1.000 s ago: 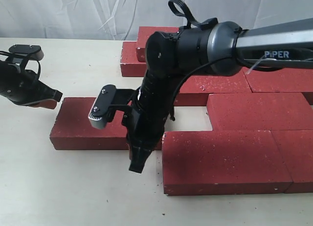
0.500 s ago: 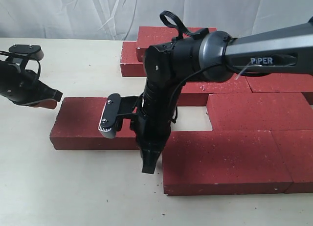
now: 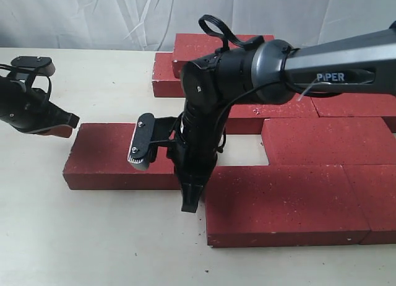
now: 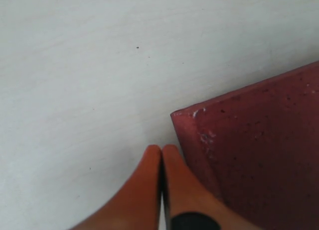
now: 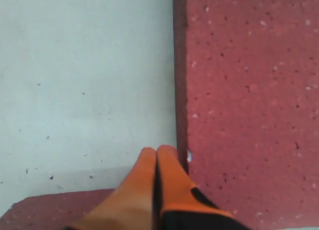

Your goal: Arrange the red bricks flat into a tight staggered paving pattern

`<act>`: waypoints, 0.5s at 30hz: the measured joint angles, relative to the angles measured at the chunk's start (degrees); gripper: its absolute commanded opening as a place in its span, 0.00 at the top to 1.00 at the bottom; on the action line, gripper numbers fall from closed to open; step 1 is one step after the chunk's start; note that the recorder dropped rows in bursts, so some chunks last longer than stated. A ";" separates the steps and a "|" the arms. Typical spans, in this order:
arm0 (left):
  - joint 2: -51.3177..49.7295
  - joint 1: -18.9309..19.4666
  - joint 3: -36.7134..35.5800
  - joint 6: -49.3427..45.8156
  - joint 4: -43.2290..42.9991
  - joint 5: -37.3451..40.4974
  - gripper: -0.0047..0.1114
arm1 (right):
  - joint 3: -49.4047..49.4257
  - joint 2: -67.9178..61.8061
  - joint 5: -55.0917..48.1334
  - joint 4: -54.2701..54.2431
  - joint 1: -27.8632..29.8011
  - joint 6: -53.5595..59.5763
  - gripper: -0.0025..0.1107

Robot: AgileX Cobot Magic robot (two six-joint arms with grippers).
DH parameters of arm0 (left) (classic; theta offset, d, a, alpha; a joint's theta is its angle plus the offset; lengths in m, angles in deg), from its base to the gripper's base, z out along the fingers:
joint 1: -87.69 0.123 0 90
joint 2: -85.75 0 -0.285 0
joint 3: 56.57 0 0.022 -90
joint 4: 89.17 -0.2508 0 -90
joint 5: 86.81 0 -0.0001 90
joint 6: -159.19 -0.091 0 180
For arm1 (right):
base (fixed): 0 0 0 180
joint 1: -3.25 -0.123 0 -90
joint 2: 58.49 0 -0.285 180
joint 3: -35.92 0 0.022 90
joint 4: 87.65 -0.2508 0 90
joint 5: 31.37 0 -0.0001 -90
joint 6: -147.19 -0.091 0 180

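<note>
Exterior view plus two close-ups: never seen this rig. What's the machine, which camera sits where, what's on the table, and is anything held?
It is a robot with two arms, each ending in a pair of fingers. The wide picture comes from a camera off the arms. The two close-ups come from cameras on the wrists, each looking past that arm's own fingers.

On the pale table lie flat red bricks. Most are packed in offset rows on the right, and a lone brick lies apart on the left.

The right arm reaches across the middle. The right fingers are pressed shut and point down beside the end of the front brick. The left fingers are shut too, next to a corner of the lone brick.

Nothing is held.
</note>
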 measured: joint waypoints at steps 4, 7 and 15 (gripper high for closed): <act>0.00 0.00 0.00 -0.85 0.98 0.10 0.96 | 0.00 0.00 0.45 0.63 0.00 -0.10 0.99; 0.00 0.00 0.00 -0.96 1.07 0.58 0.96 | 0.00 0.00 2.83 2.05 0.00 -2.10 0.99; 0.00 0.00 0.00 -2.14 1.35 1.35 0.96 | 0.00 1.03 -0.11 1.48 0.00 -3.93 0.99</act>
